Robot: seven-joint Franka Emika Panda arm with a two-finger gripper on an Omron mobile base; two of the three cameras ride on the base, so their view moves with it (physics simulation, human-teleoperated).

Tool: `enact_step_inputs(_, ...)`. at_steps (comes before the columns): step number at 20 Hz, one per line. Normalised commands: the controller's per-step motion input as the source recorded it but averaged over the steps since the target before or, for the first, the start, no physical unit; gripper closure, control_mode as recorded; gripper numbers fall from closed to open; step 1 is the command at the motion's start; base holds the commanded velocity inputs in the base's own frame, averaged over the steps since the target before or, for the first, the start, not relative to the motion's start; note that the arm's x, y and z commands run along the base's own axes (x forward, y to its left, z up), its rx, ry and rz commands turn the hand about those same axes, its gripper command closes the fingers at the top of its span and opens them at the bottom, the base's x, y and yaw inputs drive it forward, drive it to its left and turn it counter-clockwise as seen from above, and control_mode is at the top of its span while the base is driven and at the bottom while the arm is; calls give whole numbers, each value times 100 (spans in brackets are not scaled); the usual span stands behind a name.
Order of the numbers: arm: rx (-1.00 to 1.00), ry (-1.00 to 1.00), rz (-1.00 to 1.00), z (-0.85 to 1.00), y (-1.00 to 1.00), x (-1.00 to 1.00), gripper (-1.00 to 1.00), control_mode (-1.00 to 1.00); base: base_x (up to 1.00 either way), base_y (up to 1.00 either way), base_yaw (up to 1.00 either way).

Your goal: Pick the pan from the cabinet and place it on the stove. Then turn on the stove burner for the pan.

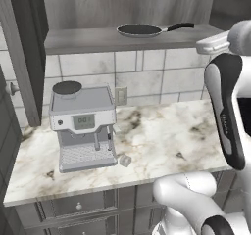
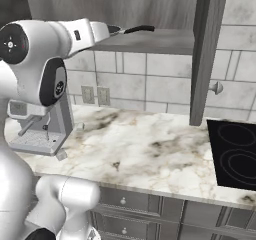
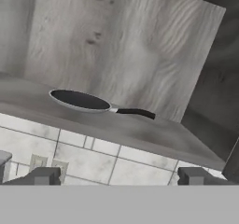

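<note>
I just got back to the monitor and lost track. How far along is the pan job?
Early. Done: the cabinet doors stand open. In hand: the gripper, open and empty, faces the pan, which sits on the cabinet shelf with its handle pointing right in the left base view. Left: grasp it, carry it to the stove, then turn on the burner.
</note>
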Motion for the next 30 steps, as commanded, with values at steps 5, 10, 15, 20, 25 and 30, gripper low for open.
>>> enact_step_inputs(5, 0, 0, 10, 4, -17, 13, -100, -100, 0, 0, 0)
enact_step_inputs(10, 0, 0, -10, 1, -2, 3, -100, -100, 0, 0, 0)
enact_step_inputs(15, 0, 1, -22, 0, 0, 5, -100, -100, 0, 0, 0)
enact_step_inputs(20, 0, 1, -9, 0, 0, 22, -100, -100, 0, 0, 0)
enact_step_inputs(25, 0, 0, 8, 1, -17, 17, -100, -100, 0, 0, 0)
enact_step_inputs(30, -3, 0, 9, 9, -8, 6, -100, -100, 0, 0, 0)
